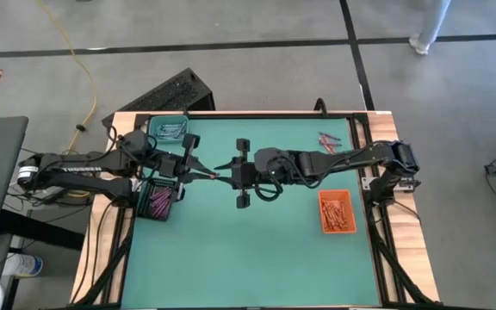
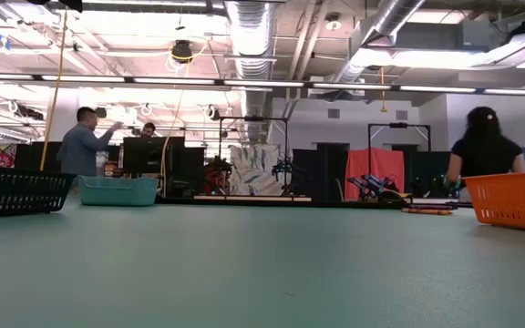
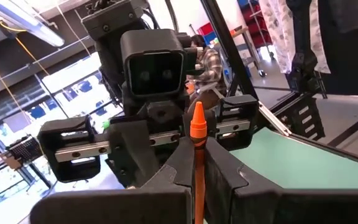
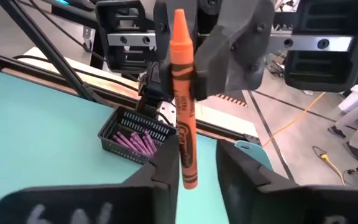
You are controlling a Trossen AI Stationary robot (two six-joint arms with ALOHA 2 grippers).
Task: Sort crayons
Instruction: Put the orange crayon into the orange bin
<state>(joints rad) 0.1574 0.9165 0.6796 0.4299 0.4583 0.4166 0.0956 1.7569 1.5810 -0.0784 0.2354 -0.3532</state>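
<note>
An orange crayon (image 1: 209, 175) hangs in the air between my two grippers over the table's left middle. My left gripper (image 1: 198, 172) is shut on it. My right gripper (image 1: 229, 175) faces it from the right and is open. In the right wrist view the crayon's flat end (image 4: 190, 180) stands between my right fingertips, close to one finger (image 4: 169, 177); I cannot tell if it touches. Loose crayons (image 1: 328, 139) lie at the table's far right. Neither gripper shows in the low view. My left gripper pinches the crayon near its pointed end between its two fingers (image 4: 229, 59). It comes level from the table's left. The crayon is lifted clear of the table. Its pointed tip (image 3: 197, 115) sticks up above the fingers.
A black tray (image 1: 159, 201) with purple crayons stands just near of my left gripper. A teal tray (image 1: 172, 129) stands at the far left. An orange tray (image 1: 337, 211) with orange crayons stands at the right. People stand in the room beyond the table.
</note>
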